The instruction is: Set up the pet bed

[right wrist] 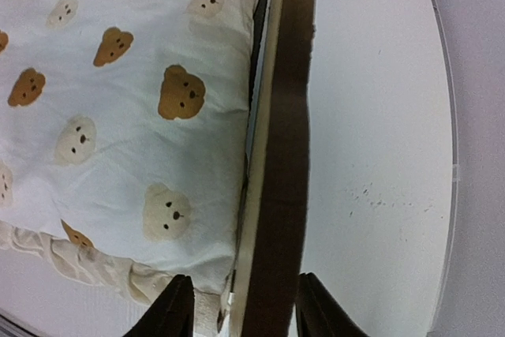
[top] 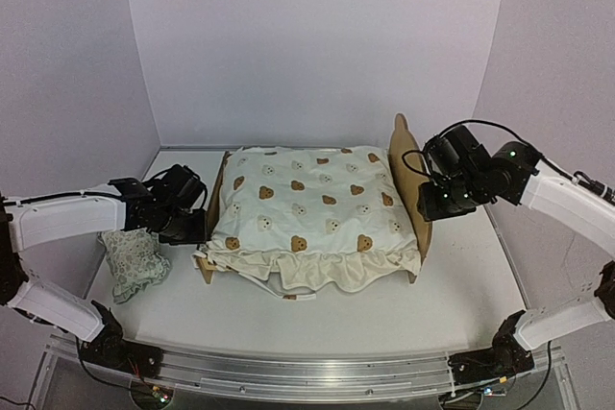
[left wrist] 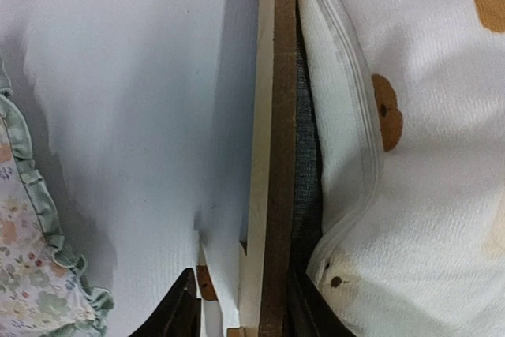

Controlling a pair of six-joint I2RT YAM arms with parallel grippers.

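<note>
The pet bed (top: 405,156) stands mid-table, its tall eared headboard on the right and its low footboard (left wrist: 268,155) on the left. A cream bear-print cover (top: 307,204) lies over it, with the ruffle hanging over the near side. My left gripper (left wrist: 245,315) is open and straddles the footboard's edge; one finger is outside over the table, the other inside against the grey fabric base (left wrist: 306,171). My right gripper (right wrist: 246,311) is open astride the headboard (right wrist: 282,155), beside the cover (right wrist: 118,116). From above, the left gripper (top: 197,228) and right gripper (top: 437,206) flank the bed.
A small floral ruffled pillow (top: 133,261) lies on the table left of the bed, under my left arm, and shows at the left edge of the left wrist view (left wrist: 31,258). White walls enclose the table (top: 461,295). A metal rail (top: 307,373) runs along the near edge.
</note>
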